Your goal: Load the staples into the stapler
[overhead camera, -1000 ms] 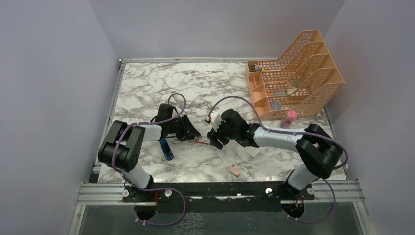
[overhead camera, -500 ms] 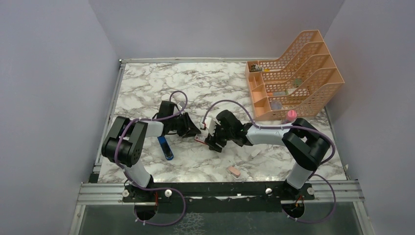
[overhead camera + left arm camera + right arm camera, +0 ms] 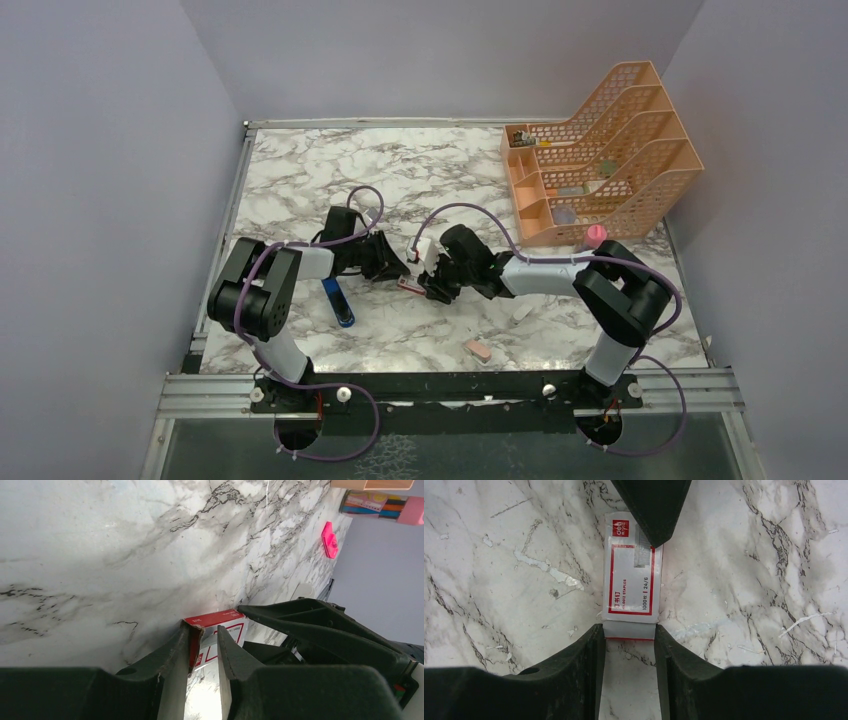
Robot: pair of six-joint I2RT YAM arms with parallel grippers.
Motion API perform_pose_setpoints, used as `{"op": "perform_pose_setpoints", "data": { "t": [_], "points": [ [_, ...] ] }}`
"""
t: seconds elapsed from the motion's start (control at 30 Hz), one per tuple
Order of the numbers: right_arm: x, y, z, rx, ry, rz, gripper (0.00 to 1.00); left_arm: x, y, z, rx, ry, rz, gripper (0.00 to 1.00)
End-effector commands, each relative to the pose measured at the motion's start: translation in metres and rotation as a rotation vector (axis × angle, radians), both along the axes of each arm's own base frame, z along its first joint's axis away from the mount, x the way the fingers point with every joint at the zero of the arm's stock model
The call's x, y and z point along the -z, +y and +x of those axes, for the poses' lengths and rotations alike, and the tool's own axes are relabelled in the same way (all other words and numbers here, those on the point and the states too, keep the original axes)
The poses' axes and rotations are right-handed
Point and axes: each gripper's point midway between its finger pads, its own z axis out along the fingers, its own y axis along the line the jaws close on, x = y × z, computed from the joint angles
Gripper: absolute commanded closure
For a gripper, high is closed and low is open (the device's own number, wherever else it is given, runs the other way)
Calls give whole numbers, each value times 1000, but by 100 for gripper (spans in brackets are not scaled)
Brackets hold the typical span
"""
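Closing in within the last second, the right gripper has lowered from just above, reaching in from 3 o'clock, onto the staples, a flat red-and-white box mid-table. Its fingers, wider a moment ago, now press both sides of the box's near flap. The left gripper faces it from 9 o'clock, fingers nearly together with the far flap between them; whether they pinch it cannot be told. Both arms on the box suggests opening it comes next. The stapler lies untouched at 8 o'clock of the box. Open marble stretches toward 12 o'clock; an eraser sits at 5 o'clock, an organiser far off at 2 o'clock. The table edges are well away.
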Motion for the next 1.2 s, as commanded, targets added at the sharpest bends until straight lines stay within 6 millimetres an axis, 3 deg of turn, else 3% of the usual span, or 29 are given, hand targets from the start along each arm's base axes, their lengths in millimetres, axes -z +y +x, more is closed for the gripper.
{"op": "perform_pose_setpoints", "data": {
  "t": [0.0, 0.27, 0.53, 0.73, 1.17],
  "points": [
    [3, -3, 14, 48, -42, -15, 59, -11, 1, 2, 18, -35, -25, 75],
    [1, -9, 12, 30, -55, -41, 61, -15, 5, 3, 14, -50, -56, 84],
    [1, -10, 9, 6, -51, -50, 61, -15, 6, 2, 22, -60, -60, 100],
    [1, -12, 10, 6, -61, -56, 61, -9, 10, 4, 16, -63, -20, 100],
    [-1, -21, 9, -15, -88, -93, 61, -5, 43, 26, -62, -83, 87, 100]
  ]
}}
